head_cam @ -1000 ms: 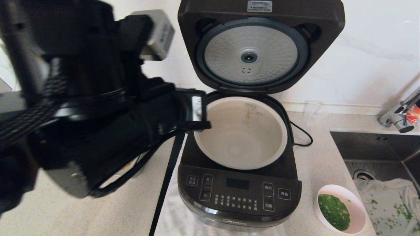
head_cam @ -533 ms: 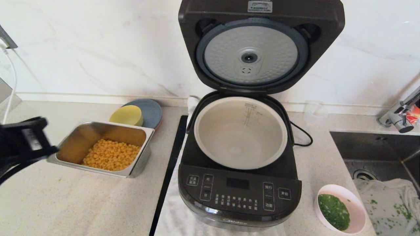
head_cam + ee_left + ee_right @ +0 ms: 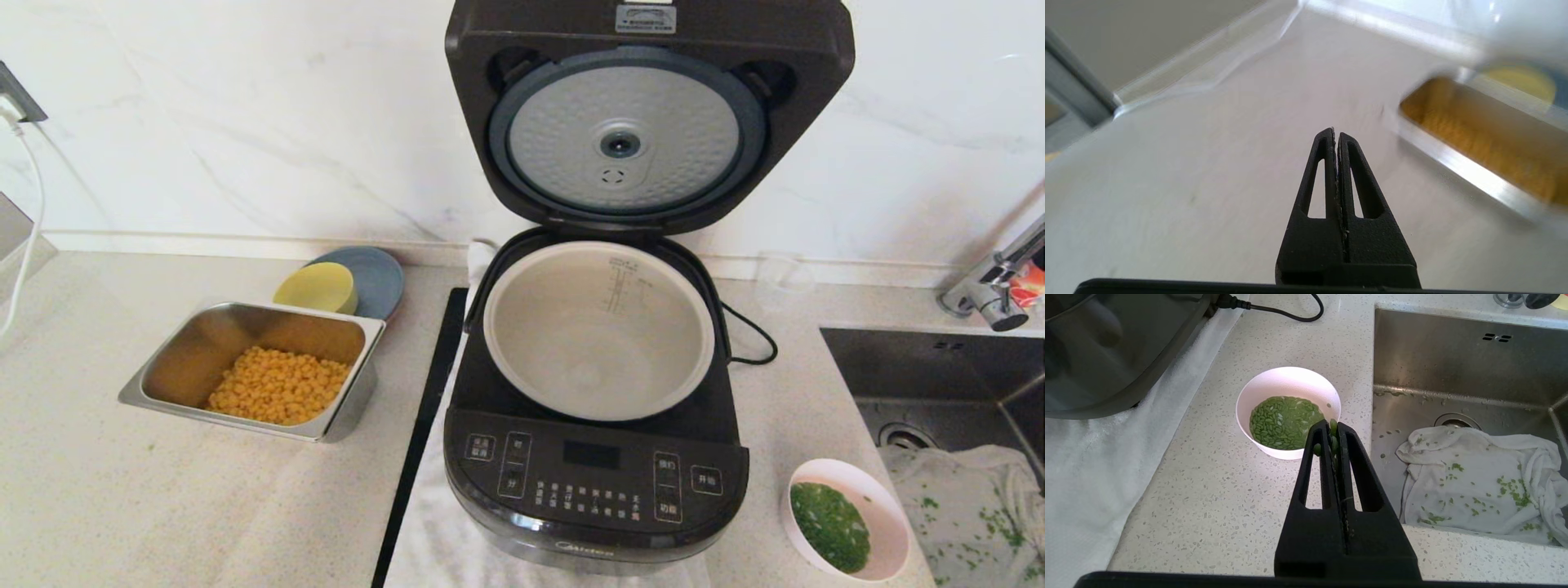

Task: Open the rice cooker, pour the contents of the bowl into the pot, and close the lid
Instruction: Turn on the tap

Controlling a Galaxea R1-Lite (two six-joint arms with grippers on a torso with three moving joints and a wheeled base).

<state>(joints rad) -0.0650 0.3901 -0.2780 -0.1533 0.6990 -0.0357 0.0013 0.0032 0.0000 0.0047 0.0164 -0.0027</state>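
Note:
The black rice cooker [image 3: 596, 482] stands mid-counter with its lid [image 3: 624, 139] raised upright, silver underside facing me. The grey-beige pot [image 3: 600, 335] inside looks empty. The pale pink bowl [image 3: 894, 523] sits at the cooker's front right, holding chopped green contents [image 3: 829, 527]. In the right wrist view my right gripper [image 3: 1334, 426] is shut just short of the bowl [image 3: 1286, 381], with a few green bits stuck on its tips. My left gripper [image 3: 1336, 134] is shut over bare counter, beside the steel tray [image 3: 1474, 175]. Neither gripper shows in the head view.
A steel tray [image 3: 212, 335] of yellow corn lies left of the cooker, with a yellow bowl [image 3: 317, 287] on a grey plate [image 3: 380, 273] behind it. The sink [image 3: 939, 367] at the right holds a cloth [image 3: 971, 506] speckled with green. The faucet [image 3: 992, 294] stands behind.
My left arm has pulled back from the cooker's left side, swung left and left the head view, uncovering the corn tray. The lid stays up.

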